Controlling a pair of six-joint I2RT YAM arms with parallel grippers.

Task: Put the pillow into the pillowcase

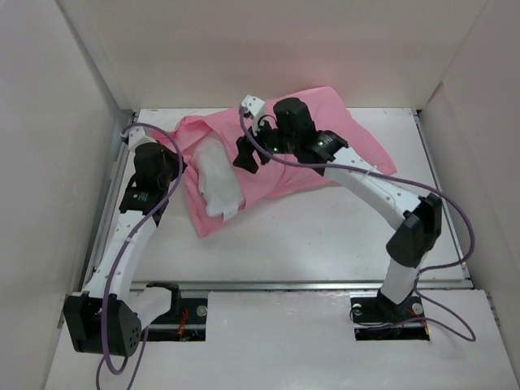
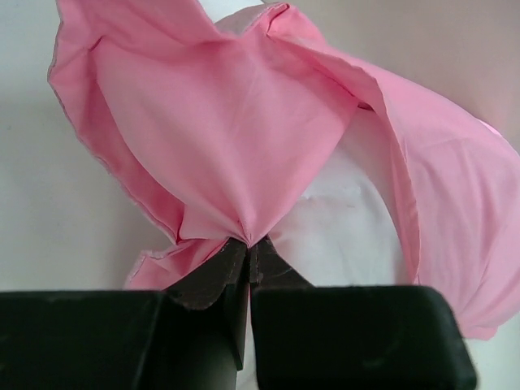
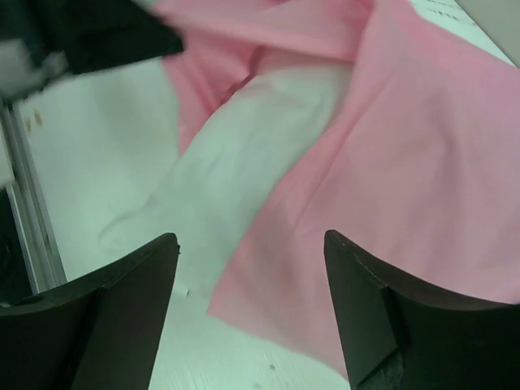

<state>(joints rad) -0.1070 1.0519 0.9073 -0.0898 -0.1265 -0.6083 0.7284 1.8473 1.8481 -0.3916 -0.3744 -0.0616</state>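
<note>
The left gripper (image 2: 250, 244) pinches a fold of the thin pink pillowcase (image 1: 341, 142), fingers (image 2: 213, 280) pressed tight together — the right gripper (image 3: 252, 305) hangs spread wide above it, holding nothing. The puffy white pillow (image 1: 218, 183) peeks out of the wrinkled case, which lies by the far edge of the table (image 1: 325, 236), partly under the right arm (image 1: 366, 175).

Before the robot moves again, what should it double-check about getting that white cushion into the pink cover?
1. Left end effector shut on the thin pink satin pillowcase: ok.
2. Right end effector open, holding nothing: ok.
3. Plump white rectangular pillow fully inside the pillowcase: not ok, one end shows at the opening.
4. Pillow's far corners seated inside: cannot tell, the cloth hides them.
</note>
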